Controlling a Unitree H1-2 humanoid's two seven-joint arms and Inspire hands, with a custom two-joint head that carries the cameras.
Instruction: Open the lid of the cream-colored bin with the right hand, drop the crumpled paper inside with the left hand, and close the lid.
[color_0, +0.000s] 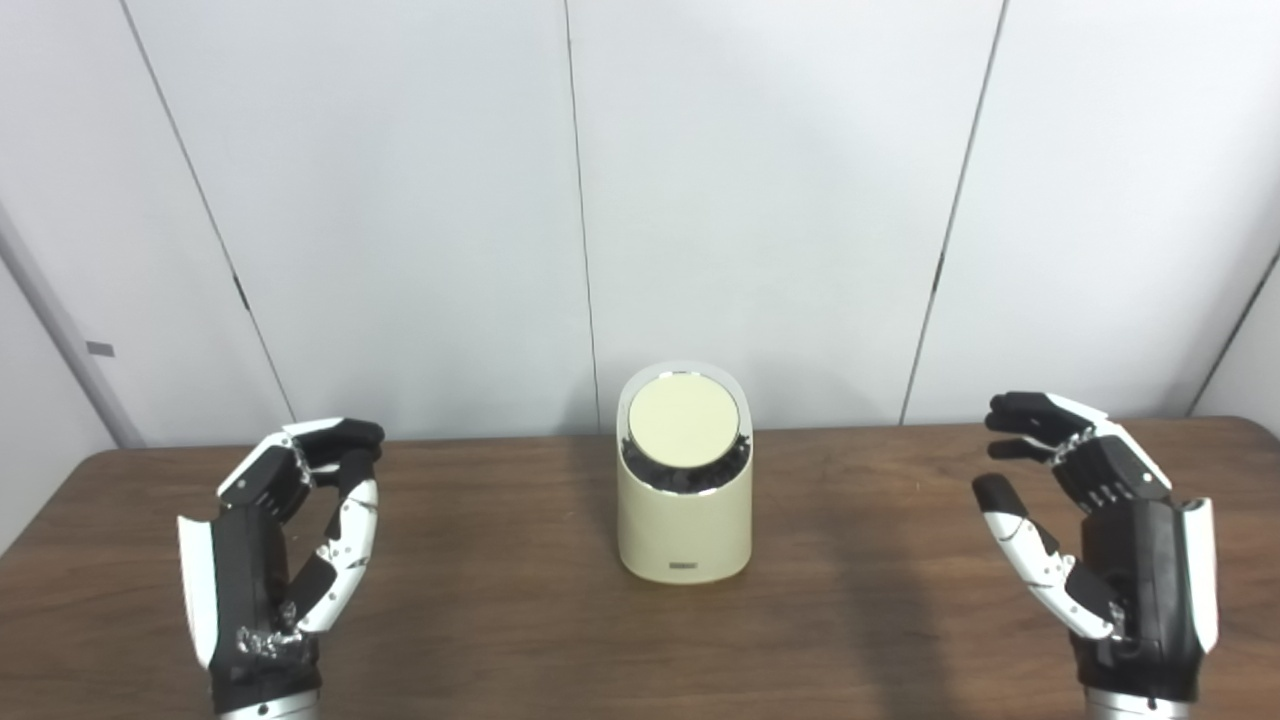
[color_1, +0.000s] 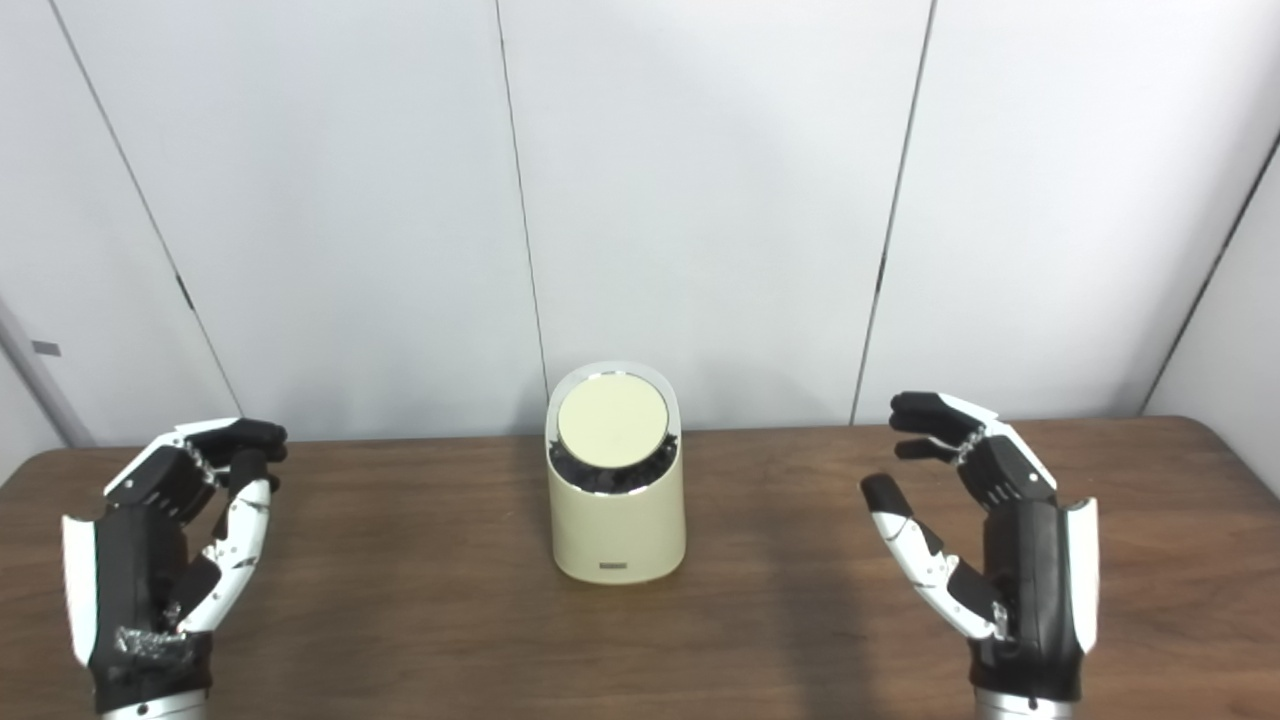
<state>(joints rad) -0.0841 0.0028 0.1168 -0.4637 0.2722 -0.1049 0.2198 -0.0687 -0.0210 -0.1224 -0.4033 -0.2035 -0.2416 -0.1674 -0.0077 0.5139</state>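
The cream-colored bin (color_0: 684, 520) stands upright at the middle of the brown table. Its round cream lid (color_0: 684, 420) lies in the slanted top opening, facing me, with a dark band showing under its lower edge. No crumpled paper shows in either view. My left hand (color_0: 285, 545) is raised at the table's near left, far from the bin, thumb tip meeting the curled fingertips with nothing seen between them. My right hand (color_0: 1095, 530) is raised at the near right, equally far from the bin, thumb and fingers apart and holding nothing.
The wooden table (color_0: 500, 620) runs the picture's full width, with rounded far corners. White wall panels (color_0: 400, 200) rise right behind its far edge, close behind the bin.
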